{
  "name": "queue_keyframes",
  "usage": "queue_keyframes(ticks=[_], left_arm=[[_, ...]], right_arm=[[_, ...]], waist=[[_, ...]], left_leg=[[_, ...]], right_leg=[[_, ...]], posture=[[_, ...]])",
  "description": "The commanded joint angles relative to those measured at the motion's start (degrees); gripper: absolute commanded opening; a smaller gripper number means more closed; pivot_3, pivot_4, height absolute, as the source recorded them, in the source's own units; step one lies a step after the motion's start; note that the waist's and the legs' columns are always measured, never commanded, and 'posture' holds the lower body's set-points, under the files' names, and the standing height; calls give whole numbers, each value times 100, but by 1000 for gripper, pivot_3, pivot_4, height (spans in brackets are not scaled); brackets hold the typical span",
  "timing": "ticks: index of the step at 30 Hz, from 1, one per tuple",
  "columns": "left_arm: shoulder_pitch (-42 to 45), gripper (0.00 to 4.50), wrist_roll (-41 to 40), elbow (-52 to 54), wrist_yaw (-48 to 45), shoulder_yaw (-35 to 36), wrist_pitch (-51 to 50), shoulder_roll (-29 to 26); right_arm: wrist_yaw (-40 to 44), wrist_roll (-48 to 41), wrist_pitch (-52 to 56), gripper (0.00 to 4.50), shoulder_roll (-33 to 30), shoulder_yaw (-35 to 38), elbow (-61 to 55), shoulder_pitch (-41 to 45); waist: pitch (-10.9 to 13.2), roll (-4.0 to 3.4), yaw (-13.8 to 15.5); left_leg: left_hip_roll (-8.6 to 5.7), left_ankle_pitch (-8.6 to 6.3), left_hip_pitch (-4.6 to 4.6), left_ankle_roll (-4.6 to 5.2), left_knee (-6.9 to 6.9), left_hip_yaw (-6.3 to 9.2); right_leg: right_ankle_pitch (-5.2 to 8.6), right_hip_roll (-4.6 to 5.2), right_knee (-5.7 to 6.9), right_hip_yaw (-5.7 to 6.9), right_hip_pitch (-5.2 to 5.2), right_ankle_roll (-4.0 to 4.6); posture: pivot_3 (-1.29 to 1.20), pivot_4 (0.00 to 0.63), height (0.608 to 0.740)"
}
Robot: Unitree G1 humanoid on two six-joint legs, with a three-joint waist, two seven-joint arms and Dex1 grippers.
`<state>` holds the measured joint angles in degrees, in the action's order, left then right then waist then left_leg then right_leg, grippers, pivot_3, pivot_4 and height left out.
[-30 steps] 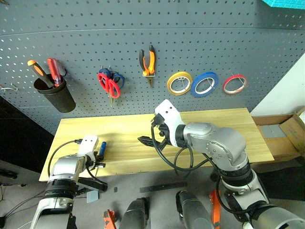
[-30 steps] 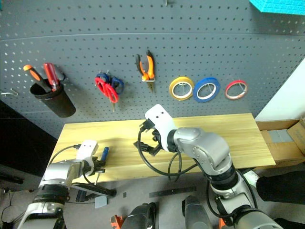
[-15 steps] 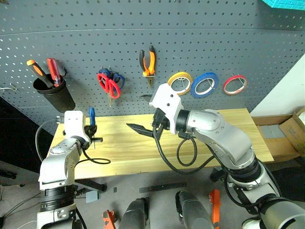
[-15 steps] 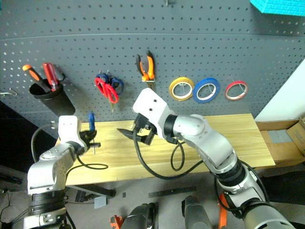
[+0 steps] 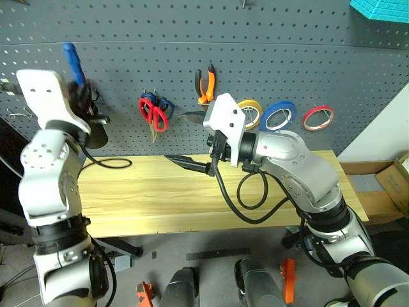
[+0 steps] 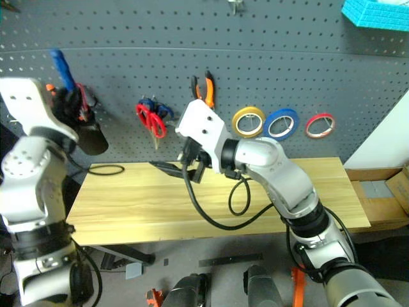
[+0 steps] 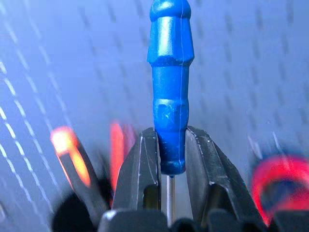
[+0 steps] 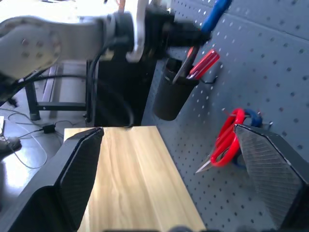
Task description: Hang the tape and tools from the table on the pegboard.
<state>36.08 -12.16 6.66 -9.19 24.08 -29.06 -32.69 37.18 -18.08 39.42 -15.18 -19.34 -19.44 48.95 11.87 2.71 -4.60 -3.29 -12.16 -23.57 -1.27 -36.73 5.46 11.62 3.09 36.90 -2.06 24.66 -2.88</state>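
While the blue-handled screwdriver (image 7: pixel 169 92) stands upright, handle up, pinched at the lower end of its handle between the left gripper's (image 7: pixel 170 154) two black fingers, it sits high in front of the pegboard (image 5: pixel 268 57), just above the black cup (image 6: pixel 92 137) hanging there. Its thin metal shaft runs down between the fingers. Orange screwdriver (image 7: pixel 67 150) and red screwdriver (image 8: pixel 203 64) stick out of that cup.

Red-handled scissors (image 5: pixel 152 112) hang on the pegboard right of the cup, with blue-handled scissors (image 5: pixel 165 105) behind them, touching. Orange-and-black pliers (image 5: pixel 205 84) hang further right, nose down. Then three rolls in a row on hooks: yellow tape (image 5: pixel 250 110), partly hidden by the right wrist, blue tape (image 5: pixel 278 115), red-pink tape (image 5: pixel 317 117).

Right gripper (image 8: pixel 169 174) is over the table (image 5: pixel 160 198) near the board, pointing sideways toward the robot's left, fingers spread wide, nothing between them. Black cable loops from the right forearm to the right wrist, above the tabletop. Another black cable (image 6: pixel 105 169) hangs in a loop from the left arm. Tabletop carries no tools or tape. Cardboard box (image 5: pixel 383 182) sits past the table's right end.
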Motion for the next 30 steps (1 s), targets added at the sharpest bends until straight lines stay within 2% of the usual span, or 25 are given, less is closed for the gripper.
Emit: queue_keyframes(ticks=[1, 8, 17, 21, 26, 30], left_arm=[[553, 399, 21, -587, 108, 297, 486, -347], [1063, 399, 173, -2195, 38, 231, 1580, -745], [1400, 399, 248, -3694, 69, -27, 2441, -532], [1436, 399, 224, -3921, 81, -111, 2656, -373], [1172, 399, 227, -3619, 281, -101, 2671, -288], [867, 1686, 120, -3071, 419, -10, 2596, -168]], right_arm=[[-45, 48, -126, 4500, 53, 226, 95, 255], [-299, 194, -209, 4500, 337, 410, 590, 634], [-348, 249, -267, 4500, 485, 414, 753, 757], [-343, 225, -216, 4500, 489, 416, 709, 746], [-336, 205, -138, 4500, 458, 402, 614, 688], [-332, 191, -111, 4500, 441, 400, 572, 660]], waist=[[-3, 1, -10], [-18, -1, -17], [-38, 9, -16], [-39, 9, -22], [-49, 7, -43], [-58, 9, -53]], left_leg=[[0, 0, 0, 0, 0, 0], [0, 1, 0, -1, 0, -2], [-2, 1, -16, -1, -2, -1], [-1, 2, -33, -2, -7, -1], [-1, 2, -32, -2, -9, -3], [-1, 2, -32, -2, -9, -5]], right_leg=[[0, 0, 3, 0, 1, 0], [-3, 0, 10, -4, 9, 4], [-9, 3, 16, -4, 30, 5], [-14, 3, 21, -4, 48, 9], [-16, 3, 23, -7, 48, 8], [-17, 3, 25, -11, 50, 8]], posture=[[-76, 98, 740], [-86, 100, 740], [-93, 103, 740], [-102, 105, 740], [-108, 106, 740], [-106, 103, 740]])
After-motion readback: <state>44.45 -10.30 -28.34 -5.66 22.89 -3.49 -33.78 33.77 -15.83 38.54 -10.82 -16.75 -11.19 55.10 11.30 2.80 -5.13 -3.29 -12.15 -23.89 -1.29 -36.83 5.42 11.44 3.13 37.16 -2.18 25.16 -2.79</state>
